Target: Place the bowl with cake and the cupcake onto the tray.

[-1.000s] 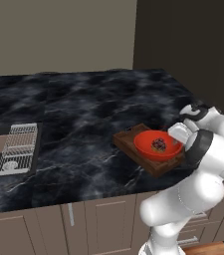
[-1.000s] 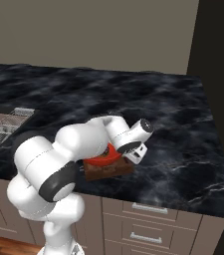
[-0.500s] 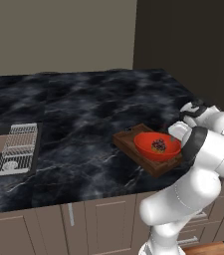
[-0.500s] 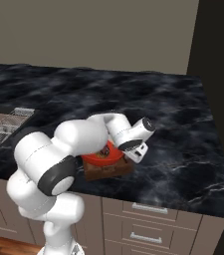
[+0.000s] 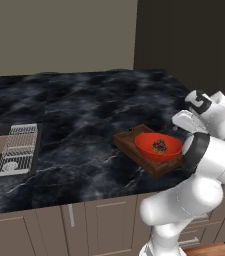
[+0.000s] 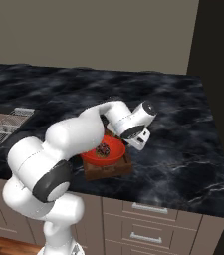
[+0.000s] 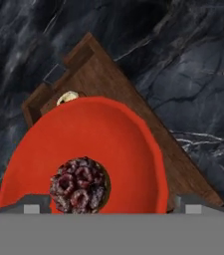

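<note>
Bowl with cake (image 5: 158, 145), wide and red-orange, sits on the dark brown wooden tray (image 5: 132, 144) near the front right edge of the black marble counter (image 5: 79, 110). A small dark speckled cake piece (image 7: 79, 184) lies at the bowl's centre. Behind the bowl, in the tray's far corner, the pale top of the cupcake (image 7: 67, 97) peeks over the rim. The white arm's gripper (image 7: 109, 204) hovers just above the bowl, its fingers spread wide either side, grasping nothing. A white wire rack (image 5: 17, 148) lies well apart toward the counter's left edge.
</note>
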Robot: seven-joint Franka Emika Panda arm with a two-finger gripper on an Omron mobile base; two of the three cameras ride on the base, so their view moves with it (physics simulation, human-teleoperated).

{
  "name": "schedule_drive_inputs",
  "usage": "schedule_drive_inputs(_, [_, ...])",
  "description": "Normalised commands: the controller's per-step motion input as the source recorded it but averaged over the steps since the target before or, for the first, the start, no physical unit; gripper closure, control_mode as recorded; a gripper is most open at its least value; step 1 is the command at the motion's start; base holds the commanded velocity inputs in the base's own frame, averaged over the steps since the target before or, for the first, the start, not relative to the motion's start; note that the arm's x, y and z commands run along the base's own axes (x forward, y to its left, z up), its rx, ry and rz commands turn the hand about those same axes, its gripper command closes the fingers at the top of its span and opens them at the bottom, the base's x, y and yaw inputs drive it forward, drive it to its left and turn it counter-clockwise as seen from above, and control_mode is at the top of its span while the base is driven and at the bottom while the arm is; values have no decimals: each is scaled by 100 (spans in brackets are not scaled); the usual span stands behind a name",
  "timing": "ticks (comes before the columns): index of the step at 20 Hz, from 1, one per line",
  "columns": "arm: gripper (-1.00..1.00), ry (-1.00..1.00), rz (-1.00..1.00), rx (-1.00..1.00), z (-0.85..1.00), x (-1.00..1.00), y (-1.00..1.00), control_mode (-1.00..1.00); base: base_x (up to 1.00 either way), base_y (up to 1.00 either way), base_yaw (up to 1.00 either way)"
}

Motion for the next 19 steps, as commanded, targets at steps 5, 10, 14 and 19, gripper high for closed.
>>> schedule_drive_inputs(5, [-100, -7, 11, -24, 66, -22, 4, -100, 0, 0, 0])
schedule_drive_inputs(10, [-100, -11, 15, -34, 42, -39, 30, -100, 0, 0, 0])
schedule_drive_inputs(14, [-100, -10, 17, -27, 9, -41, 47, -100, 0, 0, 0])
schedule_drive_inputs(19, [-100, -9, 12, -17, 0, -43, 44, -100, 0, 0, 0])
